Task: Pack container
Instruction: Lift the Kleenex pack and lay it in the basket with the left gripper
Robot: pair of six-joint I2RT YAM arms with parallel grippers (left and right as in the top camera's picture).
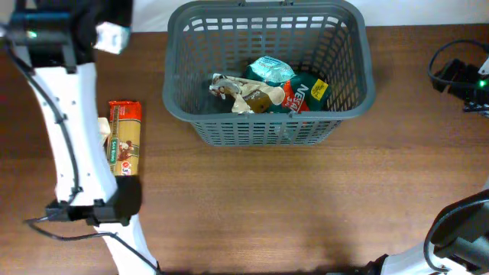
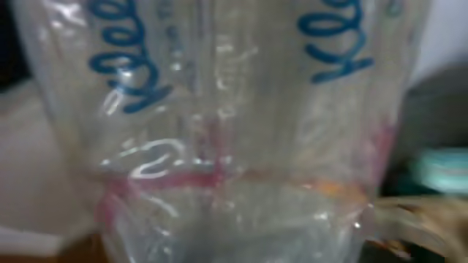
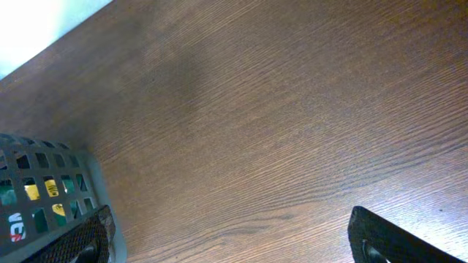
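Note:
The dark grey basket (image 1: 267, 126) stands at the back middle of the table. In it lie a teal packet (image 1: 269, 70), a green and red packet (image 1: 304, 95) and a beige packet (image 1: 248, 98). My left gripper (image 1: 92, 30) is at the far left, left of the basket, shut on a clear plastic packet (image 1: 112, 37). That packet, with blue lettering, fills the left wrist view (image 2: 234, 131) and hides the fingers. My right gripper (image 3: 234, 241) is open and empty above bare table, with the basket's corner (image 3: 44, 190) at its left.
An orange pasta packet (image 1: 124, 137) lies on the table at the left, partly under my left arm (image 1: 72, 145). The right arm's dark body and cables (image 1: 458, 72) sit at the far right. The table is brown wood (image 1: 290, 206).

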